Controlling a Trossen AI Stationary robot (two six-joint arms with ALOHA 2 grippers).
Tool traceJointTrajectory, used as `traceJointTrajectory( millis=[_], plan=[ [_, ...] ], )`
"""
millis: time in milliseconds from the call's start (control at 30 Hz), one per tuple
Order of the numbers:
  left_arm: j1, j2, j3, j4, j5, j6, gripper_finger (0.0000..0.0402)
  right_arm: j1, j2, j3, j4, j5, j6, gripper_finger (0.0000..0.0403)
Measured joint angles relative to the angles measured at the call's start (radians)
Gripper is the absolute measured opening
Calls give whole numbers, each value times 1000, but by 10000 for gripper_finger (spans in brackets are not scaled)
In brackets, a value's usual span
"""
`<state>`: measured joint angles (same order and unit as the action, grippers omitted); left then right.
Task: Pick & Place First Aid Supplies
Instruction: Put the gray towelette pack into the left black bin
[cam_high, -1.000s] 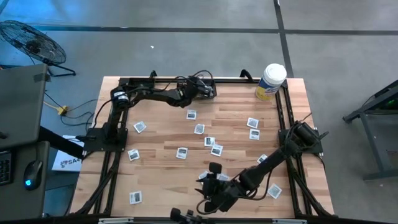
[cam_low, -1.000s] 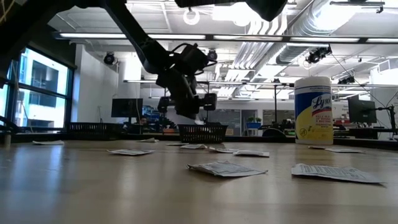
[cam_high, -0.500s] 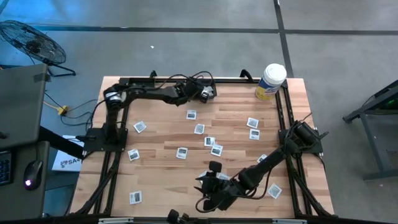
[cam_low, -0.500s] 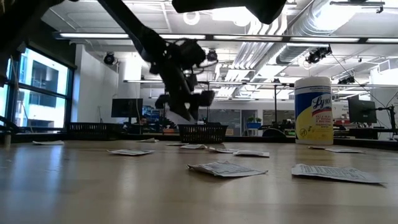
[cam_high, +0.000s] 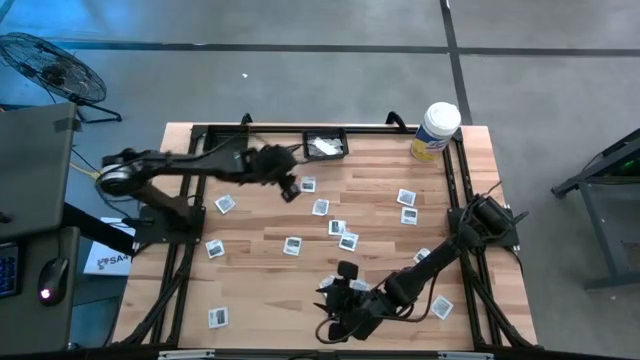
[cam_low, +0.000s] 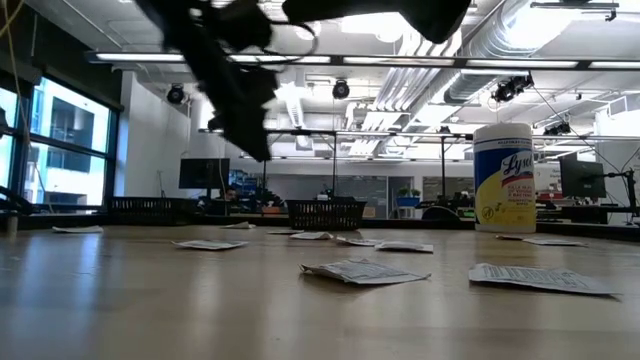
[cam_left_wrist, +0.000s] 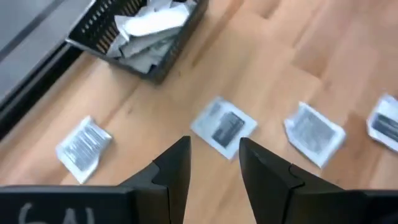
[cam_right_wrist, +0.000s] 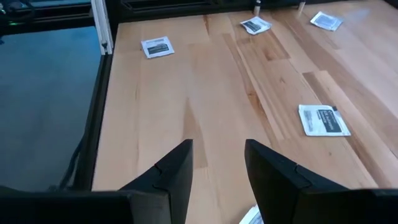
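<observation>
Packets: your first aid packets (cam_high: 320, 207) lie scattered flat over the tabletop (cam_high: 380, 200); a few already sit in the black basket (cam_high: 325, 146) at the far edge.
Nearest packet: one square packet (cam_left_wrist: 223, 127) lies just ahead of your left gripper.
Left gripper: your left gripper (cam_high: 289, 188) hangs above the tabletop near the basket, fingers (cam_left_wrist: 174, 168) spread, pinching nothing.
Right gripper: your right gripper (cam_high: 333, 318) waits at the near edge, fingers (cam_right_wrist: 177, 167) apart, empty.
Tub: a white tub (cam_high: 435, 131) stands at the far right corner.
</observation>
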<state>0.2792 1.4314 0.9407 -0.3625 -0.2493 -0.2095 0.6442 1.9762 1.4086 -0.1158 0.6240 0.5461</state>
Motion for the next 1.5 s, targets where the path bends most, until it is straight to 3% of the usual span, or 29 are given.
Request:
traceJointTrajectory(
  millis=[133,267,367,567,767,1033,1233,1400,1500],
  plan=[
    [12,-65,-165,97,10,24,134,14,0,0,9,21,-2,139],
    [110,-32,-248,255,148,83,134,14,0,0,21,17,-3,139],
    [208,26,-241,299,232,146,134,8,0,0,24,17,-13,139],
    [360,150,-133,244,259,335,134,-10,0,0,23,-9,-30,139],
    [423,264,-83,209,340,444,134,-17,0,0,23,-29,-29,139],
    [427,299,-83,237,322,475,131,-16,0,0,22,-30,-30,139],
    [427,267,-84,248,294,467,109,-15,0,0,22,-30,-30,139],
    [457,231,-81,350,185,353,102,-18,0,0,18,-30,-31,139],
    [509,268,-53,374,181,283,102,-21,0,0,18,-30,-30,139]
  ],
)
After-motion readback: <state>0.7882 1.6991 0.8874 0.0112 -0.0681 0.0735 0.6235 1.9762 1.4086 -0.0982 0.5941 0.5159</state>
